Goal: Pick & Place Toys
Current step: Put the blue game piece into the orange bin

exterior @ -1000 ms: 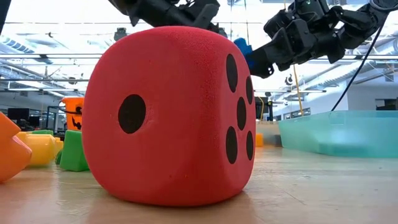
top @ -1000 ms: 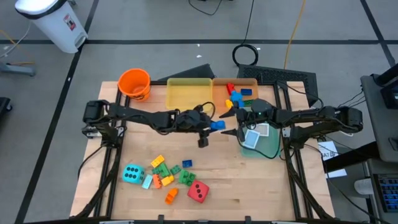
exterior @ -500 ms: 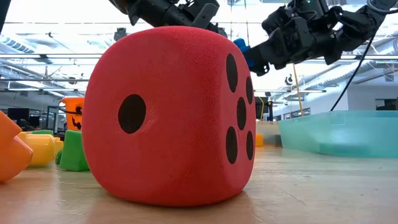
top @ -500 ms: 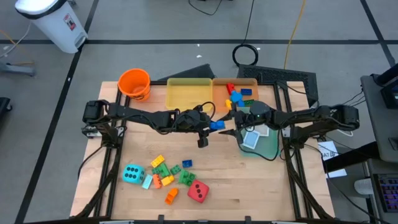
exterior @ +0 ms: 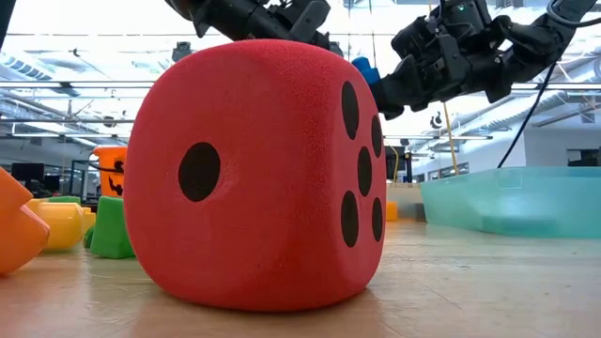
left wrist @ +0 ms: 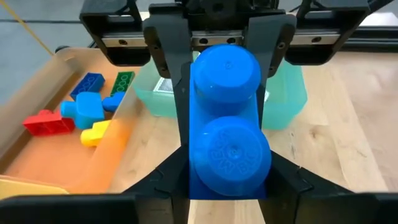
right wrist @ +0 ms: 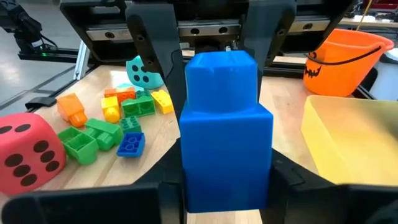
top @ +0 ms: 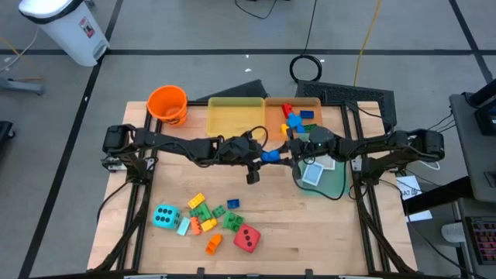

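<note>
Now, operator, your scene reads like this.

Blue brick (top: 270, 156): you have it in mid-air above the middle of the surface (top: 310, 232), between the two arms; in the left wrist view its two round studs face the camera (left wrist: 227, 118), in the right wrist view you see its plain back (right wrist: 225, 140).

Left pincer (top: 263, 156): closed on the blue brick, one dark finger (left wrist: 169, 74) pressed to each side.

Right pincer (top: 280, 156): meets the same brick from the opposite side, its fingers (right wrist: 155, 56) flanking the brick and touching it; both pincers grip the one brick together.

Low view: the two pincers meet high behind the red die (exterior: 258, 174), with a corner of the blue brick (exterior: 364, 69) showing between them.

Loose toys: your pile lies on the near part of the surface, well apart from the arms: a cyan die (top: 165, 216), the red die (top: 247, 238), and yellow, green, orange and blue bricks between them (top: 209, 217).

Orange tray (top: 310, 101): at the far edge, holding red, blue, yellow and green bricks (top: 293, 116).

Yellow tray (top: 232, 116): just beside the orange tray, on its left.

Green tray (top: 335, 184): under the right arm, with white playing cards (top: 314, 172) inside.

Orange bucket (top: 167, 104): at the far left corner, upright.
</note>
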Tool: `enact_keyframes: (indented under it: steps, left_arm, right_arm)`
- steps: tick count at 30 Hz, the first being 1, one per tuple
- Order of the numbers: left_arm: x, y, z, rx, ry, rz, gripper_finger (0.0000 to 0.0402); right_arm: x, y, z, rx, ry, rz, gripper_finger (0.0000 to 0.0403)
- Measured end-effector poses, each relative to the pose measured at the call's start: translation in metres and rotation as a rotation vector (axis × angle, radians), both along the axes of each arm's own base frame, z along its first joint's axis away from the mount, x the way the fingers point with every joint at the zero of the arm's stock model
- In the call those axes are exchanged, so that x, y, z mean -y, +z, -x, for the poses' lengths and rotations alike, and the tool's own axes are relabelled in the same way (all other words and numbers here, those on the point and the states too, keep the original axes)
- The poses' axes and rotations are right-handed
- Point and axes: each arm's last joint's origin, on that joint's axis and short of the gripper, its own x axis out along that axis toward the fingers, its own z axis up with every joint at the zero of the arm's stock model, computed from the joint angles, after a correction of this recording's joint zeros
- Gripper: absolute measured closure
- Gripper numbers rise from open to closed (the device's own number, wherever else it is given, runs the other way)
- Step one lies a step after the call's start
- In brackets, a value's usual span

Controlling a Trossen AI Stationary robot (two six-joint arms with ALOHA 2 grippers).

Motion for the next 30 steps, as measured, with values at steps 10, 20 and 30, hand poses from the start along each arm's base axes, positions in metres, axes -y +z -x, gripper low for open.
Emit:
enact_keyframes:
  steps: [10, 20, 30]
  left_arm:
    - [0.001, 0.022, 0.024, -0.055, 0.022, 0.042, 0.0183]
    - [0.007, 0.024, 0.086, 0.041, -0.024, -0.019, 0.0145]
    - [-0.014, -0.005, 0.158, 0.16, 0.093, 0.005, 0.0152]
  right_arm:
    - [0.011, 0.005, 0.008, -0.024, -0.062, -0.056, 0.0309]
    - [0.027, 0.018, 0.033, -0.062, -0.184, -0.073, 0.0309]
    - [0.042, 0.018, 0.042, -0.091, -0.378, -0.076, 0.0309]
